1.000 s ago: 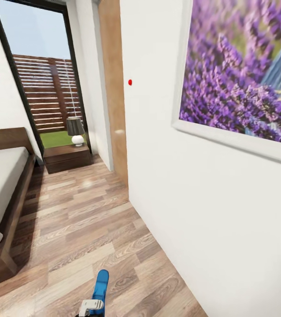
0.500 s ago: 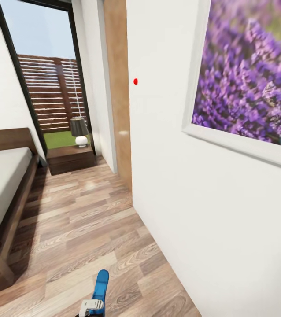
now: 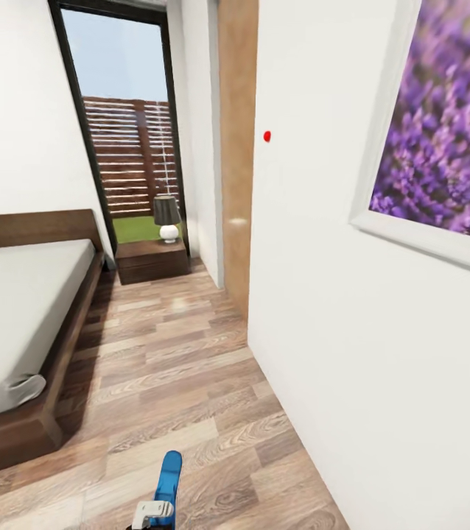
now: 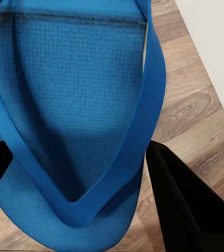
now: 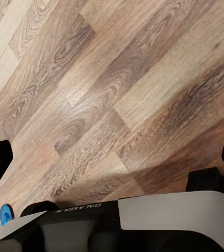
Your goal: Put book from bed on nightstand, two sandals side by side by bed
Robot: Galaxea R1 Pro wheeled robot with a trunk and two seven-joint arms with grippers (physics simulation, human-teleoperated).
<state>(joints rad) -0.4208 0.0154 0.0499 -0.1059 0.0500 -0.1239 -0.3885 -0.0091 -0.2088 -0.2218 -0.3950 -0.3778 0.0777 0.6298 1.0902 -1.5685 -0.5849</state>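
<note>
— Ahead of the robot, from the head camera, what do you see?

— A bedroom aisle of wood floor [image 3: 161, 368] between the bed [image 3: 21, 324] at left and a white wall [image 3: 353, 353] with a purple flower picture [image 3: 449, 140] at right. A nightstand [image 3: 152, 259] with a small lamp [image 3: 166, 218] stands beside the headboard, in front of a tall window. At the frame's lower edge a blue sandal [image 3: 167, 478] sticks forward, held out in front of the robot.

— So which step is this?

— I judge it is carrying one sandal toward the bedside. The next move calls for rolling closer to the bed and lowering the sandal flat on the floor just beside the frame, leaving room for its partner. The book and the other sandal I cannot find.

— And the left wrist camera?

— The left gripper [image 4: 80, 178] has its dark fingers [image 4: 183, 202] on either side of the sandal [image 4: 64, 94], closed on it. Bright blue, textured sole, thin straps meeting in a V.

— The right wrist?

— Only floor planks [image 5: 101, 89] below the right gripper [image 5: 117, 152], whose black fingertips sit far apart at the frame's edges, holding nothing.
</note>
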